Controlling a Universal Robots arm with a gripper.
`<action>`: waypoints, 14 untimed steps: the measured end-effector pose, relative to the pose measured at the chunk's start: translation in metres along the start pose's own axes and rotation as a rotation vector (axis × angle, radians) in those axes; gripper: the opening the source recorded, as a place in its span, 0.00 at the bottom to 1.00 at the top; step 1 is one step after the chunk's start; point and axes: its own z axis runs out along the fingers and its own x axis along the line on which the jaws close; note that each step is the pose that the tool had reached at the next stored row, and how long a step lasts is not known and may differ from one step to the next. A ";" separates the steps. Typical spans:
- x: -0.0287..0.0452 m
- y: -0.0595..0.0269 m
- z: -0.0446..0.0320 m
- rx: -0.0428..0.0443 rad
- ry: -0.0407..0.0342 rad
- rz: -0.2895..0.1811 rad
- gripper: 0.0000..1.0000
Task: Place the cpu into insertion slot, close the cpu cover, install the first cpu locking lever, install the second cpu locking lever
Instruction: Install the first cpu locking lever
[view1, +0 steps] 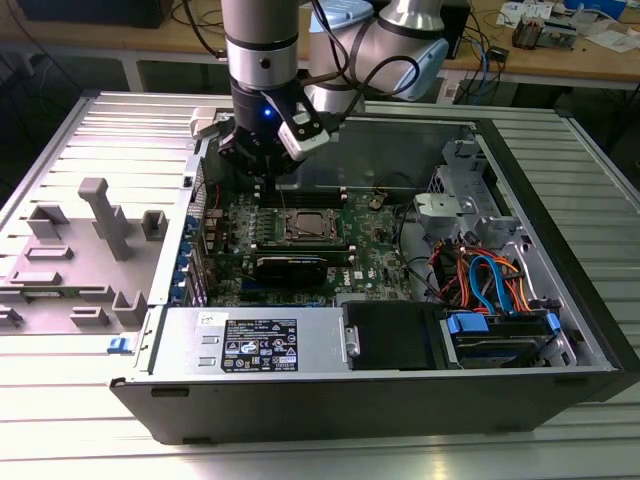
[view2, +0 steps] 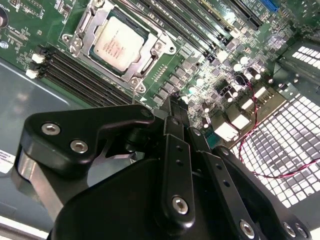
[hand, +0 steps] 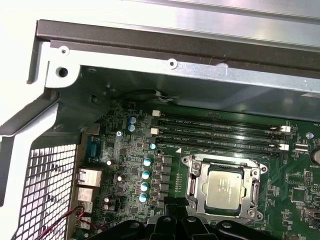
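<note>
The cpu (view1: 305, 228) (view2: 117, 42) (hand: 225, 190) lies flat in the insertion slot (hand: 222, 159) on the green board. The silvery cpu cover (view2: 150, 61) (hand: 200, 191) lies down around it, framing its grey top. Thin metal levers stand up unlatched from the socket's port-side corners. My gripper (view1: 265, 178) (view2: 172, 102) (hand: 176, 201) hangs above the board beside the socket, on the side toward the rear ports. Its black fingers are shut together with nothing between them. It touches neither the cpu nor the cover.
Long black memory slots (hand: 220, 132) (view2: 75, 70) flank the socket. A black graphics card (view1: 290, 267) lies in front of it, then the power supply (view1: 255, 340). Drive cage and coloured cables (view1: 490, 285) fill the exterior view's right. The rear grille (hand: 45, 190) and case wall stand close by.
</note>
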 end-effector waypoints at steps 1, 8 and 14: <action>0.0001 0.0000 0.0000 0.0000 0.0000 0.000 0.11; 0.0004 0.0001 0.0001 0.0000 0.0000 0.000 0.11; 0.0013 0.0054 0.0018 -0.0001 -0.0002 -0.005 0.11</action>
